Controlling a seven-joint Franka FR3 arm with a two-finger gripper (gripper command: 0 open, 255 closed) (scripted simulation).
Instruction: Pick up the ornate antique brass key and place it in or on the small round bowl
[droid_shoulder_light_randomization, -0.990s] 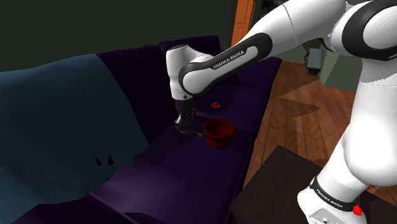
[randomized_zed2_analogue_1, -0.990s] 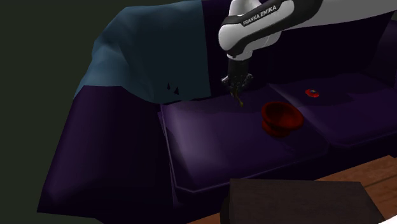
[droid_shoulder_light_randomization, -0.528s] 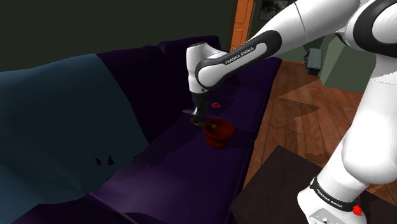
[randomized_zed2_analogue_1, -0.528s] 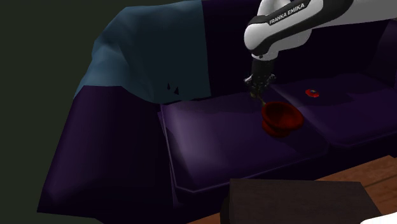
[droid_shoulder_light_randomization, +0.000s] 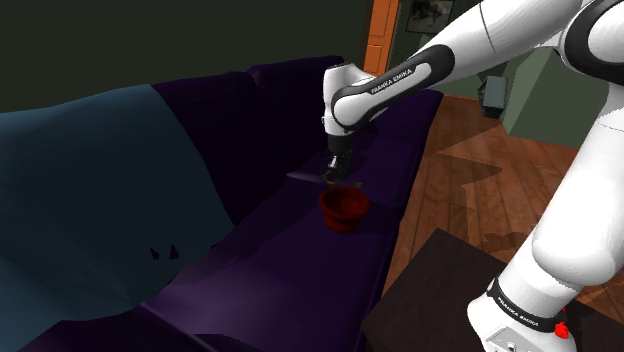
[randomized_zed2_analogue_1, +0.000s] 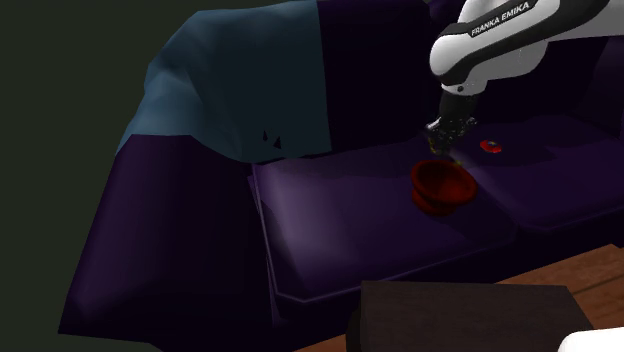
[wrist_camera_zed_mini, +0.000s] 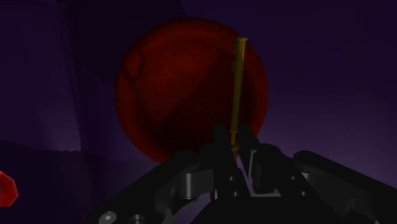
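My black gripper (wrist_camera_zed_mini: 236, 149) is shut on a thin brass key (wrist_camera_zed_mini: 238, 89), whose shaft sticks out past the fingertips over the inside of the red round bowl (wrist_camera_zed_mini: 191, 89). In the shoulder view the gripper (droid_shoulder_light_randomization: 334, 178) hangs just above the bowl (droid_shoulder_light_randomization: 343, 207), which rests on the dark purple sofa seat (droid_shoulder_light_randomization: 290, 260). From the second exterior view the gripper (randomized_zed2_analogue_1: 446, 148) hovers over the bowl's (randomized_zed2_analogue_1: 441, 186) far rim, pointing down.
A small red object (randomized_zed2_analogue_1: 490, 146) lies on the neighbouring seat cushion beyond the bowl. A blue-grey blanket (droid_shoulder_light_randomization: 90, 190) drapes the sofa back and seat. My dark stand (droid_shoulder_light_randomization: 440, 300) sits in front of the sofa on a wooden floor (droid_shoulder_light_randomization: 480, 190).
The arm has carried the key sideways along the sofa, from the seat beside the bowl to a spot right above it. The grip stayed shut.
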